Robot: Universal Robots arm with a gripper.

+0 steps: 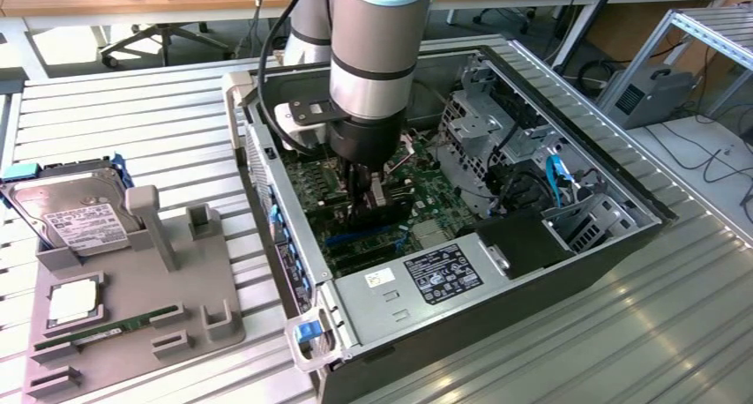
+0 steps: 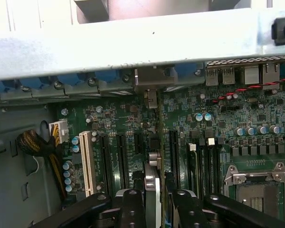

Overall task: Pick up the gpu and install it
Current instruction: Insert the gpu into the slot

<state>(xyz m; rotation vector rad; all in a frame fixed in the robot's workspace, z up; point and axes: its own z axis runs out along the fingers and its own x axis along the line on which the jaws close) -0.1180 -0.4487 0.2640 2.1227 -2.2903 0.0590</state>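
Down inside the open computer case, the gripper has its jaws closed on the gpu, held edge-on over the motherboard's expansion slots, so seating it well likely calls for a straight, level press with the bracket square to the rear opening.

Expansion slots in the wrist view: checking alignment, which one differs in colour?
The white slot, beside the yellow-black cable bundle; the others are black.
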